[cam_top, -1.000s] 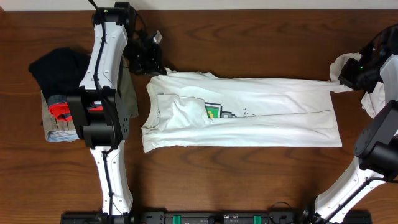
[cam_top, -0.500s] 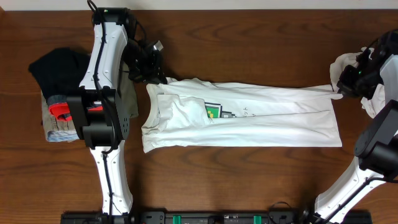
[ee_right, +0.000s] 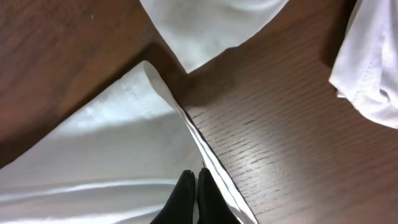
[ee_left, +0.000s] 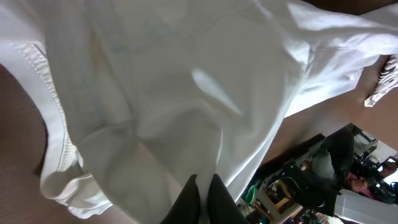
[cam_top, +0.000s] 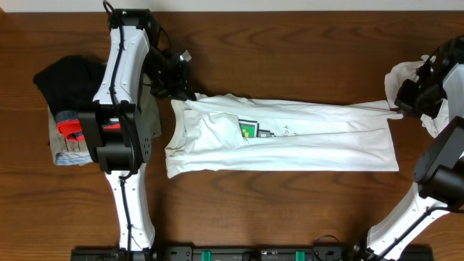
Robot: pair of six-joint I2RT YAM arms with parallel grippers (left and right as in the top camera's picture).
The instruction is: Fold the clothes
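View from overhead: shows the white T-shirt [cam_top: 312, 138] lying as a long folded band across the middle of the desk [cam_top: 290, 210], with its green-and-black print [cam_top: 249, 130] facing up near the left end. Finds the left jaws clenched on the far left corner of the cloth and the right jaws clenched on the far right corner, with the far edge running fairly straight between them. Places a stack of other clothes at the left edge: black piece [cam_top: 64, 76], grey piece with red trim [cam_top: 69, 134], khaki piece [cam_top: 151, 116]. Places another white garment [cam_top: 404, 72] just beside the right arm, apart from the shirt.

Left wrist: looks into hanging white cloth of the T-shirt [ee_left: 155, 93], with fingertips [ee_left: 185, 205] pinched shut on a gathered bit of it. Suggests thin, limp cotton that drapes and bunches. Seems light enough to lift by a corner, and likely to sag wherever unsupported.

Right wrist: shows fingertips [ee_right: 180, 199] closed on the shirt's edge, with the hem [ee_right: 186, 124] running away over bare wood. Suggests corner and hem as the best holds, since doubled stitching gives more to pinch and probably slips less than a single layer. Calls for both ends carried evenly, or else risks wrinkles and a skewed fold
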